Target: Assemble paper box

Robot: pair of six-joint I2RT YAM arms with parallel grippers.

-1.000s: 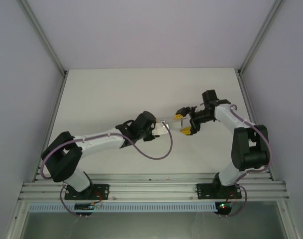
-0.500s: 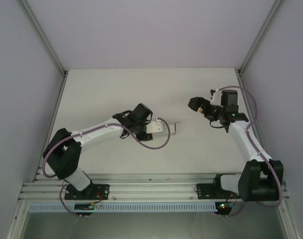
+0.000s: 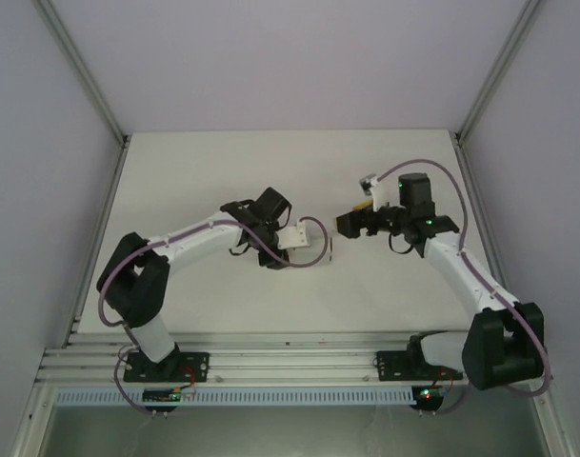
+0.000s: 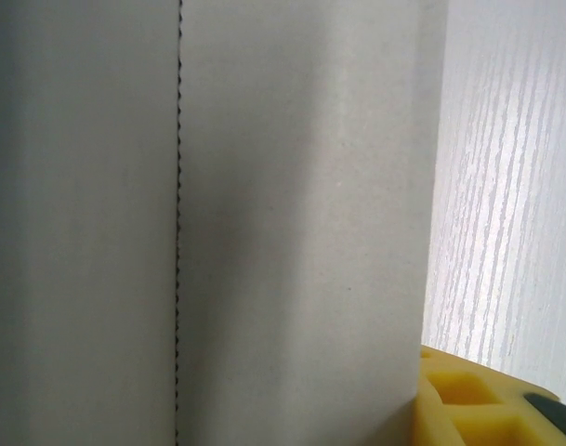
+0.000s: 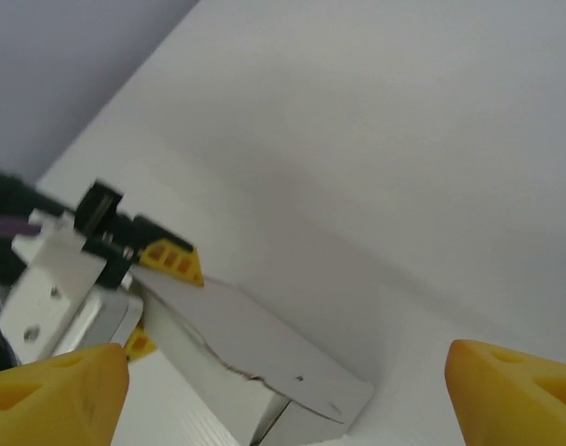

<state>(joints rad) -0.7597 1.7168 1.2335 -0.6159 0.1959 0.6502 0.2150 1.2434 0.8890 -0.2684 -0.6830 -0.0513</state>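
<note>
The paper box [image 5: 264, 358] is a folded white card piece with a torn-looking crease, held just above the white table. My left gripper [image 3: 313, 246] is shut on it: its yellow fingers grip it from two opposite sides. In the top view the box [image 3: 330, 249] sticks out to the right of that gripper. In the left wrist view the box's wall [image 4: 301, 223] with a perforated fold stands close up, beside one yellow finger [image 4: 468, 400]. My right gripper [image 3: 358, 202] is open, a short way right of the box, holding nothing.
The white table [image 3: 223, 171] is bare around both arms. Grey walls and aluminium frame posts [image 3: 85, 76] enclose it on three sides. A rail [image 3: 290, 362] carrying the arm bases runs along the near edge.
My right arm has swung out to the right and its gripper has come back toward the box, jaws wide. The left gripper has turned and shifted slightly, keeping hold of the box.
</note>
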